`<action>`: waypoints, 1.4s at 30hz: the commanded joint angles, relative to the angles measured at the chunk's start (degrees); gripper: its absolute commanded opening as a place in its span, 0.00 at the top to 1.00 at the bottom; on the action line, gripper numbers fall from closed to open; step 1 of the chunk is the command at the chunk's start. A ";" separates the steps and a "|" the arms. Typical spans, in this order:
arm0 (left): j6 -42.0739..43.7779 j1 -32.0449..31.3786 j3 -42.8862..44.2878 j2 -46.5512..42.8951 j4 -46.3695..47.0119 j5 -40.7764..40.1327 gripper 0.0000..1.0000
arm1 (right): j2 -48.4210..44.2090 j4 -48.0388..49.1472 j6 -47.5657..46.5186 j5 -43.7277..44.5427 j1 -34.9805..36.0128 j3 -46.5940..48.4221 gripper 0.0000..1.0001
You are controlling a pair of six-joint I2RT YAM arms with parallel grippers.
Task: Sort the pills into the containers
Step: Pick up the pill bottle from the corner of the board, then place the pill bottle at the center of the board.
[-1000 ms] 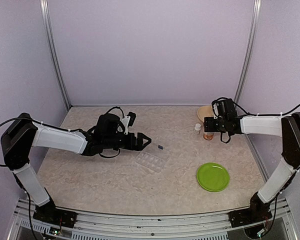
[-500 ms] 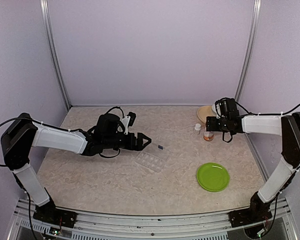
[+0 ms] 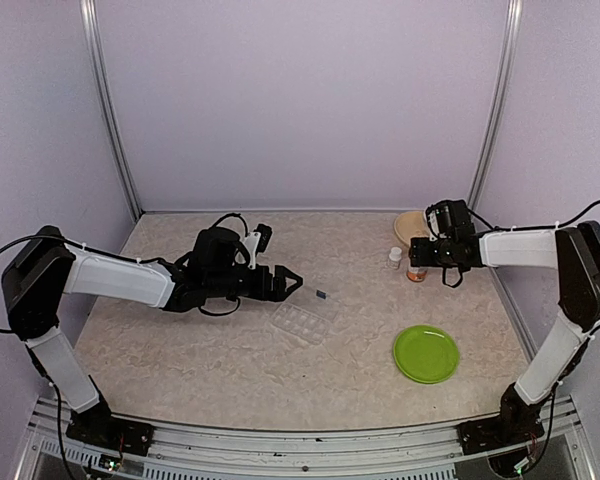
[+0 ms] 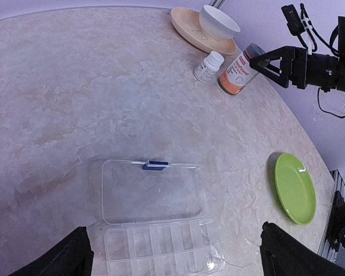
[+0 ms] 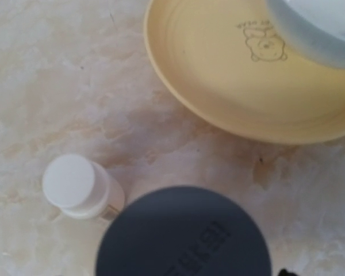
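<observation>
Organiser [image 3: 305, 322], lid open, lies mid-worktop [image 3: 230, 350] just ahead of left gripper [image 3: 294, 283], its jaws wide apart; right gripper [image 3: 417, 252] over bottle [image 3: 417, 271], jaws apart, not clamped.

My right wrist view: grey cap [image 5: 184, 236] cut off at bottom edge; white bowl [image 5: 316, 26] cropped top-right, blurred; bottle [image 4: 237, 72] beneath hidden.

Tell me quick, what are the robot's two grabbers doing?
Left gripper: open, holding nothing.
Right gripper: at the grey cap of the amber pill bottle; open, not gripping it.
</observation>
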 commanded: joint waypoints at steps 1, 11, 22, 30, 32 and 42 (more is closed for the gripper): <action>0.47 -0.24 -1.21 -1.80 1.08 -0.21 0.01 | 0.66 1.67 0.16 0.41 -0.45 0.94 0.27; -0.09 -0.33 -2.09 -1.57 2.17 0.01 0.01 | 1.49 2.94 -1.27 1.83 -0.47 1.23 0.37; -0.08 -0.42 -2.59 -1.84 2.32 -0.08 0.01 | 0.93 4.56 -2.50 1.79 -0.44 0.63 0.61; 0.13 -0.42 -2.74 -2.92 1.92 -0.08 0.01 | -6.88 1.62 -6.62 0.00 -0.38 -0.60 0.65; 0.39 -0.42 -2.76 -3.45 1.47 -0.35 0.01 | -9.92 -0.11 -7.76 -1.10 0.22 -0.92 0.65; 0.99 -0.50 -4.47 -7.63 -0.86 -1.11 0.01 | -21.59 -5.51 -9.76 -7.13 12.88 -4.93 0.65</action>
